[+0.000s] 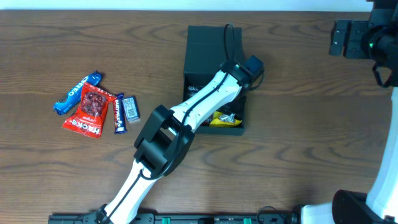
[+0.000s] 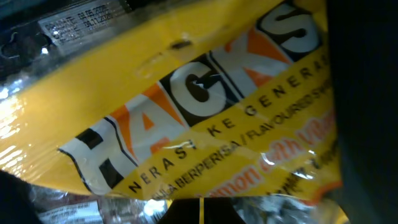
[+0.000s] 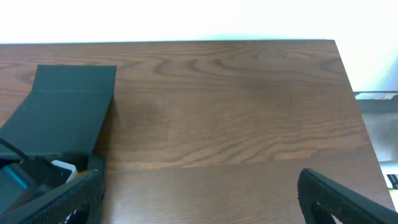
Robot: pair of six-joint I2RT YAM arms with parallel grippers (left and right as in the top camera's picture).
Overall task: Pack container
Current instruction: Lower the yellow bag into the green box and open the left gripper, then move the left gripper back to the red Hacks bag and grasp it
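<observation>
From overhead, the container (image 1: 211, 59) sat on the tabletop (image 1: 298, 137) a little right of centre near the far edge, its flap lid laid open toward that edge. Bare wood lay open on every side of it, widest toward the right and the near edge. Well apart on the left lay a blue Oreo packet (image 1: 73, 95), a red Hacks packet (image 1: 87, 113), a Dairy Milk bar (image 1: 120, 114) and a small blue-grey packet (image 1: 130, 107), close together. The left arm (image 1: 202, 106) crossed the container's near-left corner and dipped inside. The left hand was hidden beneath its own wrist. A yellow packet (image 1: 222, 118) showed in the container's near-right corner. The right arm (image 1: 372, 43) stood off at the far right corner, cut by the frame.

In the left wrist view, the yellow Hacks packet (image 2: 186, 106) filled nearly the whole frame, tilted and glossy. The dark wall on the right was too close to make out. The left hand was closed tight, but whether it pinched the packet could not be told.

In the right wrist view, the right hand (image 3: 199, 183) was spread wide and held nothing, only its finger ends showing at the bottom corners. The container (image 3: 62, 112) was cut off at the left. The tabletop's far and right edges were in sight.
</observation>
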